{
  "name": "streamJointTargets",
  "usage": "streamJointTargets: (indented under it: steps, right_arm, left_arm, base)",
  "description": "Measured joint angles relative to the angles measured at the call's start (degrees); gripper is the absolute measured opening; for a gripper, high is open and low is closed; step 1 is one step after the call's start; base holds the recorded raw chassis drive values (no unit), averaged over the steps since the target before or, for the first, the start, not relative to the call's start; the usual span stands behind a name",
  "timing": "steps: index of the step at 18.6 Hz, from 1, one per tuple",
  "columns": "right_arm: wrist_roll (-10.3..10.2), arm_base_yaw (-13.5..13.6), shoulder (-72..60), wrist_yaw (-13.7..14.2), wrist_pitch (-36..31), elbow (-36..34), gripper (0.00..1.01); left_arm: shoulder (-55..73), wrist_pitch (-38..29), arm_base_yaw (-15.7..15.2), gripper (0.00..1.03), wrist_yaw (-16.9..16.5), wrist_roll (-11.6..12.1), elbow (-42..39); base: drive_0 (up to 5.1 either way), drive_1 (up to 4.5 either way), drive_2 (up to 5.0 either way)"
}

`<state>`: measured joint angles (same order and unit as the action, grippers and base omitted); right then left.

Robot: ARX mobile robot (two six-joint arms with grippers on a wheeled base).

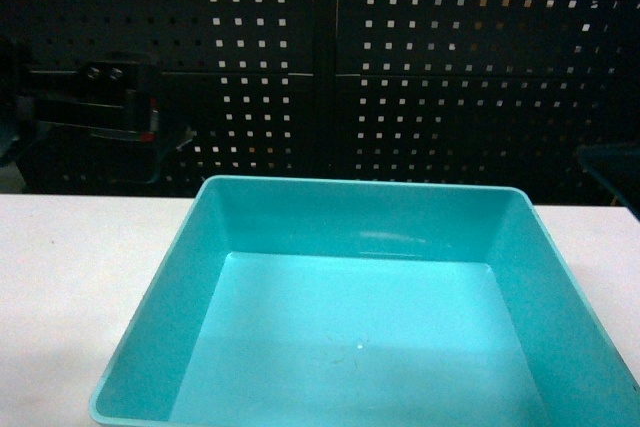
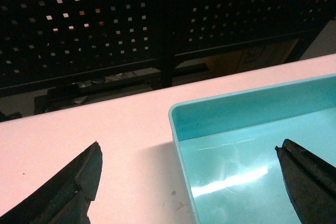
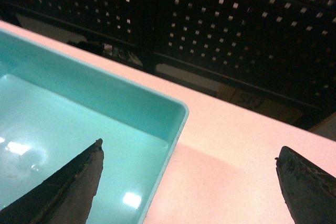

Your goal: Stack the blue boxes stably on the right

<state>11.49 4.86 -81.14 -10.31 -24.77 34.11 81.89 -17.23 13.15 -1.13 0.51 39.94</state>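
While both claws, left (image 2: 189, 182) and right (image 3: 189, 182), gape apart in the air, still clear of the shallow turquoise plastic tub's (image 1: 360, 327) opposite walls on the white surface (image 1: 70, 277), you are at pre-grasp; close both evenly before lifting.

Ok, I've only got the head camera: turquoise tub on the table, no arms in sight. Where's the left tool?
Observer: The left tool is open and in the air, up and to the left of the turquoise tub's far left corner.
Operator: And the right one?
Observer: The right tool is open too, in the air, up and to the right of the tub, not yet at its right wall.
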Motion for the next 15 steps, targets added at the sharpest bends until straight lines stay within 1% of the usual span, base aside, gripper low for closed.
streamJointTargets:
  steps: [1,2,3,4,8,9,13,15]
  right_arm:
    - [0.5,0.0,-1.8,0.0,0.1,0.1,0.98]
    - [1.0,0.0,-3.4,0.0,0.1,0.2,0.98]
    - [1.1,0.0,-4.8,0.0,0.1,0.2,0.98]
    - [1.1,0.0,-6.2,-0.2,0.3,0.3,0.98]
    - [1.3,0.1,-12.5,0.2,-1.9,0.2,0.98]
    - [1.5,0.4,-14.1,0.9,-2.7,0.0,0.98]
    - [1.5,1.5,-19.5,1.6,-3.9,-0.8,0.98]
    - [1.4,1.6,-21.5,2.3,-4.5,-1.2,0.98]
  left_arm:
    - [1.9,1.5,0.8,0.98,0.1,-0.4,1.0]
    - [4.0,1.1,1.6,0.98,1.0,-0.6,1.2]
    - [6.4,2.1,2.1,0.98,1.2,-1.6,1.4]
    - [9.8,1.1,2.2,0.98,2.5,-2.3,1.4]
    - [18.3,-1.0,2.3,0.98,4.5,-4.8,1.0]
    - [19.5,-1.0,2.5,0.98,4.5,-5.2,1.1]
    - [23.6,-1.5,3.3,0.98,4.8,-6.7,1.6]
    - [25.0,-1.4,3.3,0.98,4.4,-7.8,1.6]
  base:
    - [0.0,0.0,0.0]
    - [0.0,0.0,0.0]
    - [0.0,0.0,0.0]
    - [0.0,0.0,0.0]
    - [0.0,0.0,0.0]
    - [0.0,0.0,0.0]
    - [0.0,0.0,0.0]
    - [0.0,0.0,0.0]
